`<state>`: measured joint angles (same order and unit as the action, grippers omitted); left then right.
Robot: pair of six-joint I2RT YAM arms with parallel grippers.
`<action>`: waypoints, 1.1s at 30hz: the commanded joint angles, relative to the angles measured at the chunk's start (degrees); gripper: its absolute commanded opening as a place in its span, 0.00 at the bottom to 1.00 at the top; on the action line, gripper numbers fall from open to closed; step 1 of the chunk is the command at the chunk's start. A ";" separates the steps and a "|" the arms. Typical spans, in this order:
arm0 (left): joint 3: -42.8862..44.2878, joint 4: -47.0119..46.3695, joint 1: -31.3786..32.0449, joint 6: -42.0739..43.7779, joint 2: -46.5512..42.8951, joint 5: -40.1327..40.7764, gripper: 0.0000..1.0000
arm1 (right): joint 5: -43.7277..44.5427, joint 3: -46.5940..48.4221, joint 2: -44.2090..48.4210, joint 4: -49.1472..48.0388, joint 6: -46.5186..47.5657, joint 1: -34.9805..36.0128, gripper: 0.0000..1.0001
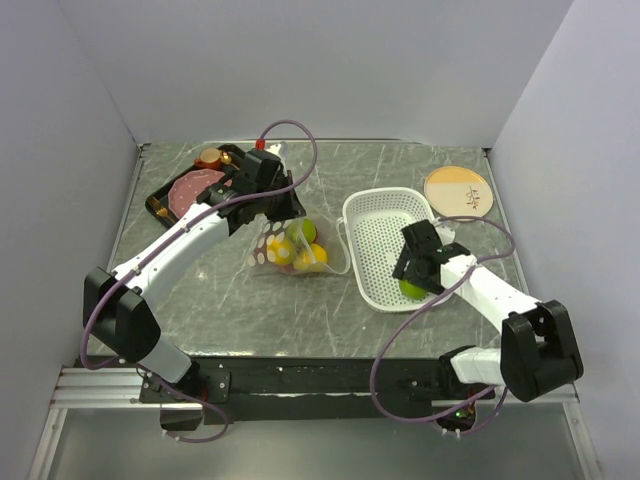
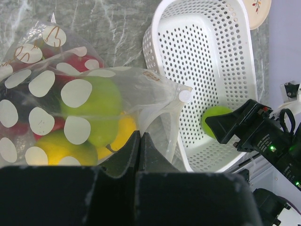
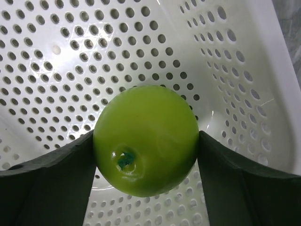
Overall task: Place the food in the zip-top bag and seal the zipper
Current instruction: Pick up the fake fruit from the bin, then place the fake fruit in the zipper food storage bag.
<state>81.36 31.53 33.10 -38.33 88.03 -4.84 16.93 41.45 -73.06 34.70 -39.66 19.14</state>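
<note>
Far to the left of the basket (image 1: 378, 240), near the back of the desk (image 1: 300, 310), lies a dark tray (image 1: 158, 207). The left arm (image 1: 190, 240) rises from its base at the near edge and stretches diagonally toward the basket. Its wrist bends down over the bag (image 1: 285, 250), which lies just left of the basket. The left hand (image 2: 140, 141) points down at the bag's basket-side edge. Its fingers are pressed together with a fold of the clear dotted film pinched between them. Inside the bag sit green fruit (image 2: 101, 108), yellow fruit (image 2: 56, 148) and something red (image 2: 80, 63), packed against one another. The bag's loose edge reaches right up to the basket's left wall; whether it touches the wall I cannot tell.

Inside the basket, at its near right corner, the right hand (image 1: 415, 272) dips below the rim, tilted downward. The right arm (image 1: 490, 290) reaches down from the near right, with its elbow high above the desk. The hand's two fingers (image 3: 47, 188) are clamped on the apple (image 3: 146, 139), one on each side, and the apple's stem dimple faces the wrist camera. Whether the apple rests on the basket floor or hangs just above it cannot be told.

Behind the basket's far right corner lies a round plate (image 1: 458, 190), flat on the desk and apart from the basket.
</note>
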 commanded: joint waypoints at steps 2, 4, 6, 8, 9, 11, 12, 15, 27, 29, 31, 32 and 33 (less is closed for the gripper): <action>-0.06 -1.29 0.21 0.71 -1.81 0.00 0.01 | -0.14 2.05 0.01 -3.06 1.25 -0.24 0.58; 0.02 -1.38 0.12 0.80 -1.81 0.01 0.01 | -0.49 2.14 1.85 -3.32 1.60 -0.24 0.57; 0.29 -1.21 0.21 0.88 -1.46 -0.08 0.01 | -1.63 2.14 4.48 -3.93 2.56 -0.24 0.56; 0.46 -1.21 0.21 0.88 -1.19 -0.43 0.01 | -2.33 2.32 6.51 -4.73 3.36 -0.24 0.56; 0.64 -1.21 0.21 0.97 -1.11 -0.61 0.01 | -3.03 2.40 8.00 -5.16 4.14 -0.24 0.56; 0.64 -1.29 0.21 1.06 -0.93 -0.61 0.01 | -4.89 3.28 9.16 -5.69 5.38 0.02 0.57; 0.55 -1.38 0.21 0.89 -0.84 -0.61 0.01 | -4.97 3.72 9.77 -5.52 5.64 0.02 0.57; 0.81 -1.73 0.21 0.80 -0.14 -1.31 0.01 | -5.59 5.39 10.39 -4.29 6.52 0.02 0.57; 0.82 -0.85 0.30 0.97 -1.02 -0.96 0.01 | -23.06 7.50 11.89 -15.36 5.12 0.64 0.56; 0.64 -0.85 0.30 0.88 -1.02 -1.05 0.01 | -25.00 8.82 11.01 -17.38 5.12 1.95 0.56; 0.46 -0.94 0.30 0.80 -1.28 -1.05 0.01 | -24.67 11.70 8.64 -16.60 5.64 5.01 0.56; 0.38 -1.12 0.30 0.80 -1.37 -1.05 0.01 | -24.05 12.77 8.02 -16.51 6.17 6.25 0.56; 0.20 -1.12 0.30 0.88 -1.46 -0.96 0.01 | -23.61 13.56 6.89 -16.68 6.35 7.57 0.56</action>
<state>81.34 31.55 33.10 -38.30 88.05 -5.26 -4.40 49.15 -63.59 22.41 -33.98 22.04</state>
